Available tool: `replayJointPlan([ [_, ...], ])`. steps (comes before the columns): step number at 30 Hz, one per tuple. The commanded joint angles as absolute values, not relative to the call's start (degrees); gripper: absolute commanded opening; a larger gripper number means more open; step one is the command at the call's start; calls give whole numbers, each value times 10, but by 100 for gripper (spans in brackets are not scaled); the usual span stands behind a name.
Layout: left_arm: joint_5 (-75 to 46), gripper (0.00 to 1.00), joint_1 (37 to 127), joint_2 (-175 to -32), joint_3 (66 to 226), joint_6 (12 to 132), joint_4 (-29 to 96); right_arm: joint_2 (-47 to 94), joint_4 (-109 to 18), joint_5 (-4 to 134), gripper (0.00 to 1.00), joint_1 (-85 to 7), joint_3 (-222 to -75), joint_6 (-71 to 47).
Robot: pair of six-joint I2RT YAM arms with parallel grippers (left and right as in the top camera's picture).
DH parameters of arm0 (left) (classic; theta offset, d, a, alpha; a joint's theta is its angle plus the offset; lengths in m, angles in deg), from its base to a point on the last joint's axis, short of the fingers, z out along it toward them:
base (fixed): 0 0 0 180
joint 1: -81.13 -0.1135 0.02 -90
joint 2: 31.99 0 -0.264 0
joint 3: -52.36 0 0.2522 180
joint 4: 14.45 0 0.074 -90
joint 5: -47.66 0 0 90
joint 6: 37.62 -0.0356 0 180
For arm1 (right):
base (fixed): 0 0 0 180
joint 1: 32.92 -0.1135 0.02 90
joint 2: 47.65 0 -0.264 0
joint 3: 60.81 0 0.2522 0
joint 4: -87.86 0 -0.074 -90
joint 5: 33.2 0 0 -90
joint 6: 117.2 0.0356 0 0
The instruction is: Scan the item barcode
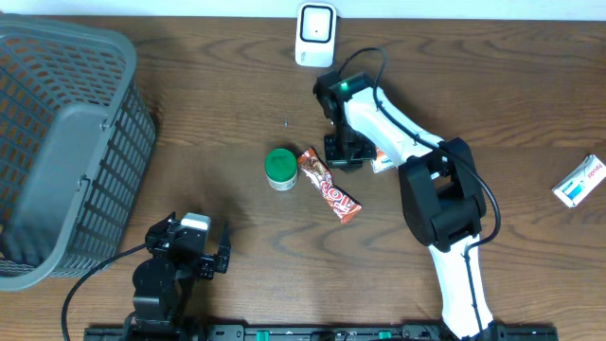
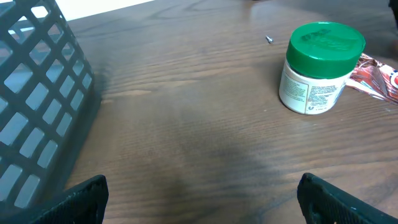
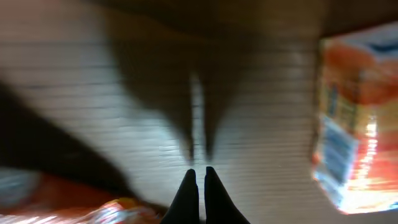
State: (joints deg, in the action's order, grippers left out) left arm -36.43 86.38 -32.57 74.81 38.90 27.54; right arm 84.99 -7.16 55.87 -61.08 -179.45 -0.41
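A white barcode scanner stands at the table's far edge. A green-lidded jar and a red candy bar lie mid-table. An orange and white box lies just right of my right gripper. That gripper is shut with nothing between its fingers and points down at bare table between the candy bar and the box. My left gripper stands open near the front edge, well short of the jar.
A large grey basket fills the left side. A small white and blue box lies at the far right. A tiny screw lies on the table beyond the jar.
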Motion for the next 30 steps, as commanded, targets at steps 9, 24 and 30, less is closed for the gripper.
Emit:
replayJointPlan([
  [9,-359,98,862,-322,742,394,284,839,-45,387,1,-538,-1788,18],
  [24,-359,98,862,-322,742,394,284,728,21,535,80,-539,-1796,37],
  [30,-359,98,862,-322,742,394,284,717,-57,513,99,-529,-1786,201],
])
